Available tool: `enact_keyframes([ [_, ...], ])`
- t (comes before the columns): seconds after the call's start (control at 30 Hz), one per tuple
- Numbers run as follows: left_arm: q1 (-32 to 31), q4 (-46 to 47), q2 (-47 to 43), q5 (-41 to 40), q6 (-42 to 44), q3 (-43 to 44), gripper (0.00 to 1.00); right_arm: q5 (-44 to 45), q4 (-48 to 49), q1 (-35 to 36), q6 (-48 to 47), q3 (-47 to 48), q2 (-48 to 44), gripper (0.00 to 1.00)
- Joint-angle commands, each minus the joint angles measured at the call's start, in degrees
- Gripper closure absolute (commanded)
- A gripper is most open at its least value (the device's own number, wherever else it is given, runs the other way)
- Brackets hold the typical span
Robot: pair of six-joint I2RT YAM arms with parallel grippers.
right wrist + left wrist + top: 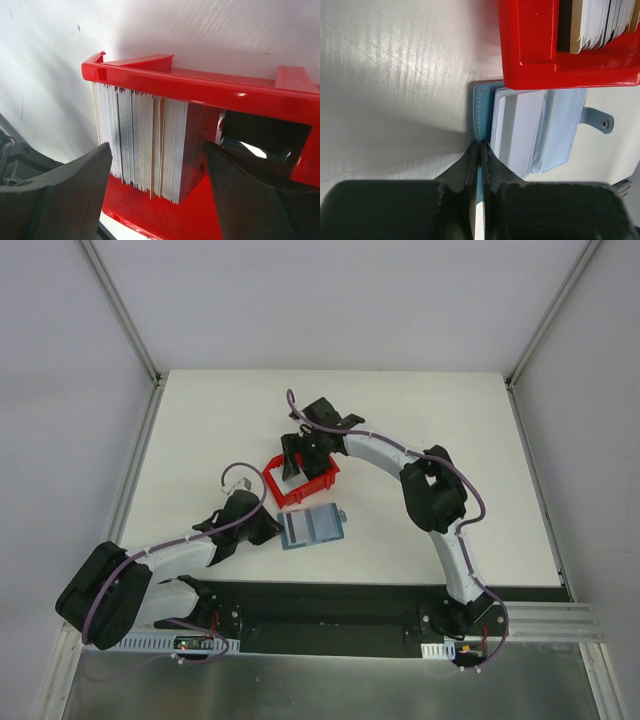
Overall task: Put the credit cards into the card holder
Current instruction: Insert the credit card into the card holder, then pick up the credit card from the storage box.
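My left gripper [480,150] is pinched on the cover edge of the open card holder [520,130], presumably to steady it beside the red bin [210,92], while my right gripper [156,157] straddles, jaws apart, the credit cards [140,135] standing inside (nothing gripped yet).

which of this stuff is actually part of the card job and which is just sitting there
Part of the job:
credit cards, standing in the red bin
card holder, lying open
left gripper, pinching its edge
right gripper, open either side of the cards

Just there:
red bin, only holding the cards
table
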Motion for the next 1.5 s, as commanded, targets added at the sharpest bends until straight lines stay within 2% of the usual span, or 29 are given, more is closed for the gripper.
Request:
enact_keyframes([
  [0.0, 0.9, -6.28, 2.36, -0.54, 2.59, -0.74, 1.0, -4.05, -0.26, -0.38, -0.65, 2.46, -0.67, 0.23],
  [0.43, 1.25, -6.19, 3.51, -0.1, 2.94, -0.03, 1.0, -5.2, 2.81, -1.7, 0.76, -1.32, -5.42, 0.38],
  [0.63, 1.34, -6.01, 3.95, 1.48, 2.94, 0.06, 1.0, -5.9, 2.73, -1.7, 0.94, -1.59, -5.51, 0.51],
  [0.8, 1.34, -5.92, 4.47, 1.75, 2.86, 0.14, 1.0, -5.03, 2.82, -1.79, 0.85, -1.76, -5.94, 0.54],
  [0.87, 1.34, -5.84, 4.47, 1.83, 2.85, 0.14, 1.0, -5.37, 2.82, -1.88, 0.67, -1.5, -5.77, 0.6],
  [1.03, 1.42, -5.75, 4.56, 1.84, 2.94, 0.06, 1.0, -5.55, 2.73, -2.14, 0.76, -1.41, -5.94, 0.61],
  [1.47, 1.6, -5.58, 5.44, 2.54, 2.86, 0.23, 1.0, -5.99, 2.81, -2.76, 0.85, -1.67, -6.3, 0.87],
])
